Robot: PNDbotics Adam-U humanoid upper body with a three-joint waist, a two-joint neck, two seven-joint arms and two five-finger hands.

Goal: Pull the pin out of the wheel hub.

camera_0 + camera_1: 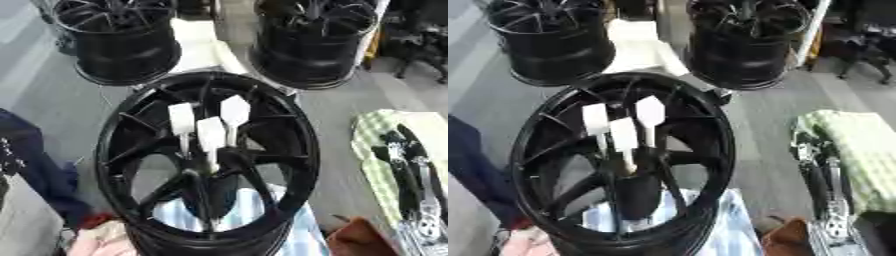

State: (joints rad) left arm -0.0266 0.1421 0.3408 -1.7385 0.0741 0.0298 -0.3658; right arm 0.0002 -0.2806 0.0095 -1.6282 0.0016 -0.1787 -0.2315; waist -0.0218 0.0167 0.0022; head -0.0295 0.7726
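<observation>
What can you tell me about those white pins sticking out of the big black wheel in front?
Three white pins stand in the middle of the nearest black wheel hub. Each has a chunky, block-like white head on a thin pale shaft that runs down into the hub's centre. They look like plastic, stand close together and roughly upright, and nothing else touches them.

Colours and patterns on the work surface

Near wheel (206,160): black rim and spokes, with three white pins (210,132) standing at its hub. Two far wheels (118,37): black, with paler glints on the spokes. Cloth (262,220) under the near wheel: pale blue and white stripes. Cloth at right (859,150): light green and white check. Right hand (411,170): black with silver parts. Floor (52,85): grey.
</observation>
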